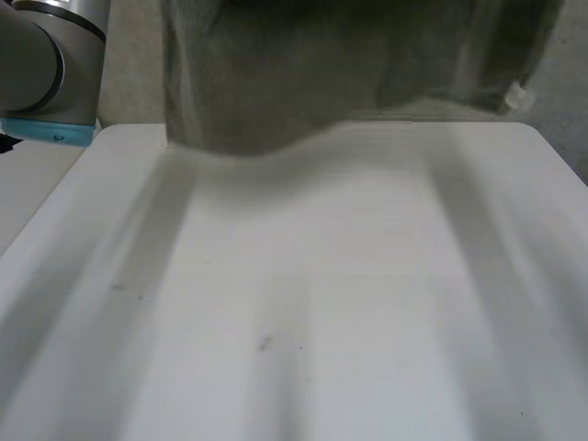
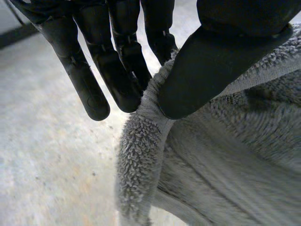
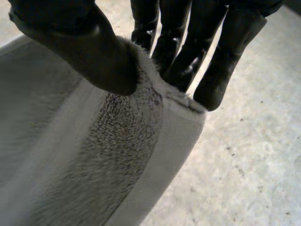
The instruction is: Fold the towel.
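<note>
A grey terry towel [image 1: 303,73] hangs in the air over the far side of the white table [image 1: 312,303], its lower edge sagging just above the far rim. My left hand [image 2: 221,61] pinches one upper corner of the towel [image 2: 155,155] between thumb and fingers. My right hand [image 3: 89,52] pinches the other upper corner of the towel [image 3: 117,155] the same way, thumb pressed on the hem against the fingers [image 3: 188,66]. A small white label [image 1: 516,95] hangs at the towel's right edge in the head view.
My left arm's grey joint with its light-blue cap [image 1: 46,73] stands at the table's far left corner. Beyond the table stands a pale speckled wall [image 3: 254,155].
</note>
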